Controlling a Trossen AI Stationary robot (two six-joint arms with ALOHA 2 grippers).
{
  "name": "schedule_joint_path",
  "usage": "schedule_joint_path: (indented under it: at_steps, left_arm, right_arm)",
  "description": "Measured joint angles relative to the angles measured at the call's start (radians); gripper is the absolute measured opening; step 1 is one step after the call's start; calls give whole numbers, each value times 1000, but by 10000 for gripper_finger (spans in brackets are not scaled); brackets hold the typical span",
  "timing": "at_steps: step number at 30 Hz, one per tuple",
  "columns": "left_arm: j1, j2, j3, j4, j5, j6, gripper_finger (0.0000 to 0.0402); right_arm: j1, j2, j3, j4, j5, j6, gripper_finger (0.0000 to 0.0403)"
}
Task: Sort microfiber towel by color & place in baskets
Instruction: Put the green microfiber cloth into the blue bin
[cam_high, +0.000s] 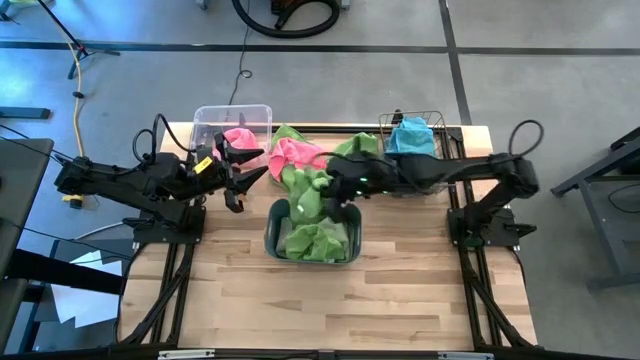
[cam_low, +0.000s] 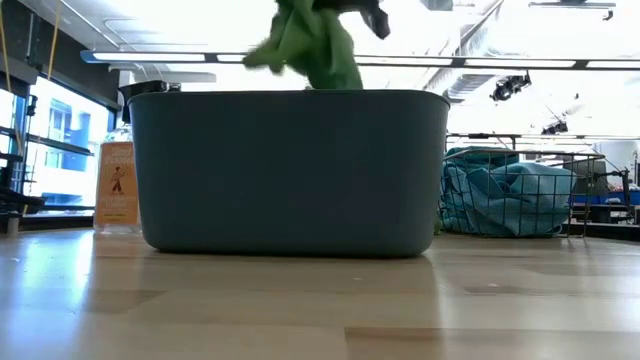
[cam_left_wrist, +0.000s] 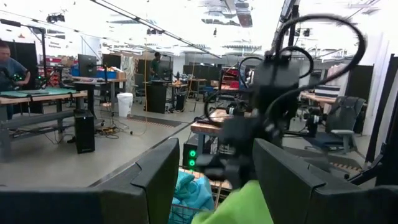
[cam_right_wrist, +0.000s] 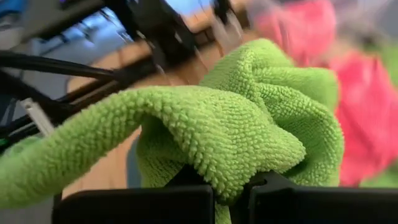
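Green towel (cam_right_wrist: 249, 124) was pinched tight between the right gripper's (cam_high: 335, 188) fingers, dangling straight above the grey-blue tub (cam_high: 272, 240), so the drop looked like a plain downward release. From table height the cloth (cam_low: 310, 45) hung just over the tub's (cam_low: 290, 170) rim, not yet inside. More green towels (cam_high: 315, 240) already sat in that tub, so I'd say it was the right bin for it. Right arm was clearly the nearer one, reaching across from its side with the towel's long fold hanging down toward the tub.

Left gripper (cam_high: 240, 170) hovered beside the clear bin (cam_high: 205, 118), fingers spread apart and holding nothing. Pink towel (cam_high: 240, 138) sat in that bin, another pink one (cam_high: 293, 155) lay loose on the table just behind the tub. Blue towels (cam_high: 410, 137) were in the wire basket (cam_high: 432, 120)
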Motion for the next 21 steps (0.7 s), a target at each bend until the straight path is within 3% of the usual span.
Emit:
schedule_joint_path:
  at_steps: [7, 21]
  left_arm:
    - [0, -6, 0, -3, 0, -1, 193]
    - [0, -47, 0, -1, 0, -1, 193]
  right_arm:
    - [-11, 166, 142, -237, -36, 272, 0]
    - [60, 330, 144, -262, -78, 580, 0]
